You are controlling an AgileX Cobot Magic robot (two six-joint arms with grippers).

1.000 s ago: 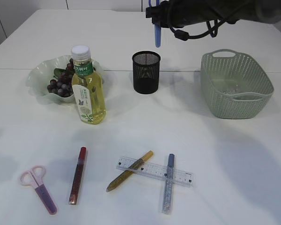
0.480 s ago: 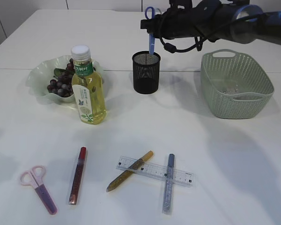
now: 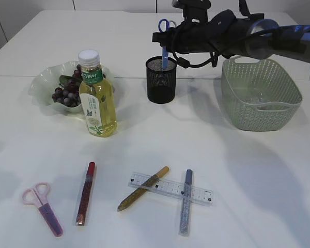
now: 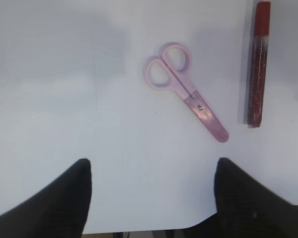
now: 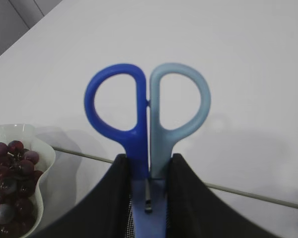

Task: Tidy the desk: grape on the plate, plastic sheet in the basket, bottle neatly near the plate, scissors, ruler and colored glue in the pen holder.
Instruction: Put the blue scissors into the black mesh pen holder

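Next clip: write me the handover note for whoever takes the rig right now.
Right pincer: shut on the blue scissors, blades lowered into the pen holder, not released.
Left pincer: open, empty, above the pink scissors.
Done: grapes on the plate; bottle upright beside it; plastic sheet seems to be in the basket.
Left: release blue scissors; then pink scissors, ruler, and red, gold and blue glue to the holder.
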